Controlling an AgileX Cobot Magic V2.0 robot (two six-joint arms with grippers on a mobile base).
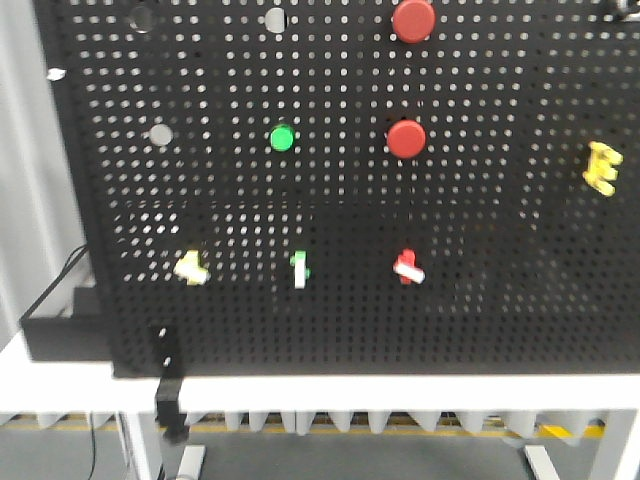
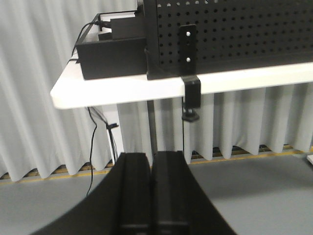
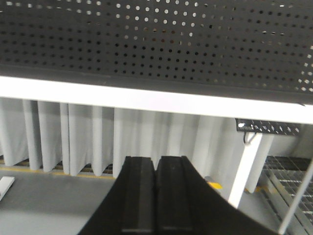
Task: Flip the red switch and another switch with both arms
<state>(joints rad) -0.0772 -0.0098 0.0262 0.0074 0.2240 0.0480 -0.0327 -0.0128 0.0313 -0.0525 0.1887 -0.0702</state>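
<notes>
The red switch (image 1: 407,267), a small toggle with a red base and white lever tip, sits on the black pegboard (image 1: 480,300) in the lower row. In the same row to the left is the pale yellow switch (image 1: 191,267). Neither arm shows in the front view. My left gripper (image 2: 151,155) is shut and empty, held below the table edge near the board's left clamp (image 2: 191,93). Likewise shut with nothing in it, my right gripper (image 3: 156,159) hangs beneath the table and points at the board's bottom edge.
Also on the board are two round red push buttons (image 1: 413,20) (image 1: 406,139), a green button (image 1: 283,138), a green-based white toggle (image 1: 299,268) and a bigger yellow switch (image 1: 601,166). A black box (image 2: 112,53) sits on the white table (image 2: 98,90) left of the board.
</notes>
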